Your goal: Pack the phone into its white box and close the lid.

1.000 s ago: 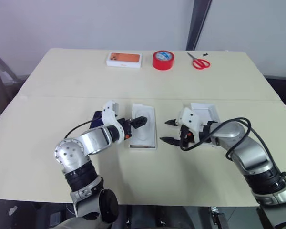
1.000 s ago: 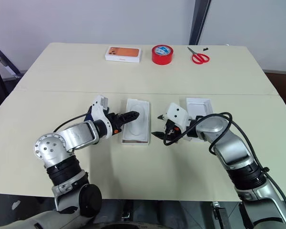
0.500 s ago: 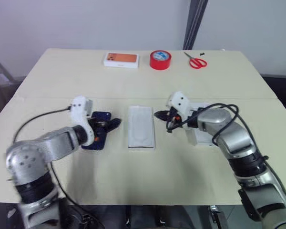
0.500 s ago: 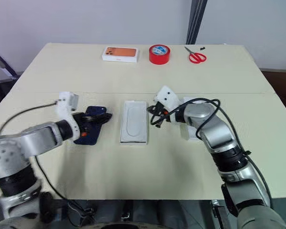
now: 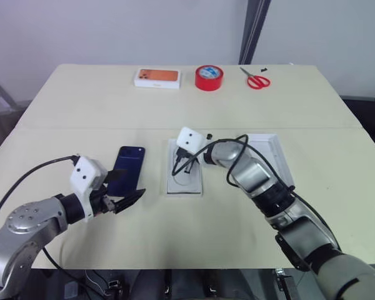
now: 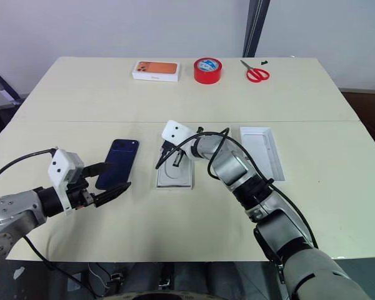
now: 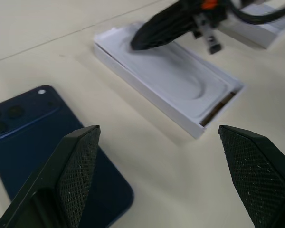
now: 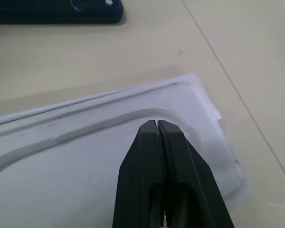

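Note:
The dark blue phone (image 5: 126,170) lies flat on the table, left of centre, and nothing holds it. Right of it sits the white box (image 5: 185,188), its top covered by a flat white insert (image 7: 175,76) with a rounded recess. My right gripper (image 5: 175,174) is shut with nothing in it. Its tips are over the insert's recess (image 8: 156,124); I cannot tell whether they touch. The lid (image 5: 270,159), a deeper white shell, lies open side up to the right of the box. My left gripper (image 6: 111,180) is open near the front left, just in front of the phone (image 7: 38,137).
Along the far edge of the table are a closed white box with an orange top (image 5: 157,77), a red tape roll (image 5: 209,77) and red scissors (image 5: 256,79). The right arm's cable loops above the space between box and lid.
My left gripper drew back from the box toward the front left, uncovering the phone. My right gripper shut and swung left from beside the lid to over the insert.

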`<act>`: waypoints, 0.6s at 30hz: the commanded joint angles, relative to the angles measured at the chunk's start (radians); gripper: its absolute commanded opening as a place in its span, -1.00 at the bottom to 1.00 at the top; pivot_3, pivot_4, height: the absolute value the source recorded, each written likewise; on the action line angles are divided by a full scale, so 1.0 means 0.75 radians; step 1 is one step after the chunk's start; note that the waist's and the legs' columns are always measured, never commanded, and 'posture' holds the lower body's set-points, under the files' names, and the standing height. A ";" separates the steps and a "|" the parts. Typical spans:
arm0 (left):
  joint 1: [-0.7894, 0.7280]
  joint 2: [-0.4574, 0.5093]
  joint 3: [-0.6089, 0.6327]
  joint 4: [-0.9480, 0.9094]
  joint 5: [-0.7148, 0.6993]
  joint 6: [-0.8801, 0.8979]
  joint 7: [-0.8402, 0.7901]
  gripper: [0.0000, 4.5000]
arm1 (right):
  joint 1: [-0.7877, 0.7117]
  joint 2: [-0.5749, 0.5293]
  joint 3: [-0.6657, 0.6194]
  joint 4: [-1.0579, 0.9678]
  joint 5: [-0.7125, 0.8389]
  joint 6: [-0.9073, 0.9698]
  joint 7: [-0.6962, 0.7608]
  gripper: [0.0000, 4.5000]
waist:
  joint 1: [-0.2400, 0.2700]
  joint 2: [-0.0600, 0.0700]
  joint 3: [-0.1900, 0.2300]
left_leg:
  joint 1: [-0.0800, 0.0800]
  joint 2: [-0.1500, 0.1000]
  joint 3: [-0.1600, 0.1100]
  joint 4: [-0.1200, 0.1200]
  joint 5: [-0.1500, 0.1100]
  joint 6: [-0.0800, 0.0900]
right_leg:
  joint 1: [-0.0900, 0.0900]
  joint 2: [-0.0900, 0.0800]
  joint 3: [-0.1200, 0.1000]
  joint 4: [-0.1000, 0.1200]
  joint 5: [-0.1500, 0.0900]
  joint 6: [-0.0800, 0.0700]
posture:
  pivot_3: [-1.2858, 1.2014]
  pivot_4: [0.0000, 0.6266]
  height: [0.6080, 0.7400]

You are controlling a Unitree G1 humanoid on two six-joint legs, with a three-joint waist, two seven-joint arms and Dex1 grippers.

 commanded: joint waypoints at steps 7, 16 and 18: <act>0.067 0.002 0.046 0.002 0.065 -0.073 -0.056 0.88 | 0.041 -0.044 0.032 -0.125 -0.032 0.032 0.160 -0.97 | 0.001 0.000 0.000 | 0.000 0.000 0.000 -0.007 0.003 -0.003 | -0.006 0.000 0.000 0.002 0.002 0.002 | 0.03 -0.52 0.77; 0.048 -0.017 0.039 0.021 0.070 -0.076 -0.050 0.88 | 0.118 -0.096 0.050 -0.313 -0.012 0.117 0.312 -0.97 | 0.001 0.000 0.000 | 0.000 0.000 0.000 -0.007 0.003 -0.003 | -0.005 0.000 0.000 0.002 0.002 0.002 | 0.03 -0.52 0.77; 0.049 -0.018 0.040 0.022 0.070 -0.076 -0.050 0.88 | 0.136 -0.122 0.065 -0.374 0.006 0.126 0.370 -0.97 | 0.002 0.000 0.000 | 0.000 0.000 0.000 -0.007 0.003 -0.003 | -0.005 0.000 0.000 0.002 0.002 0.002 | 0.03 -0.52 0.77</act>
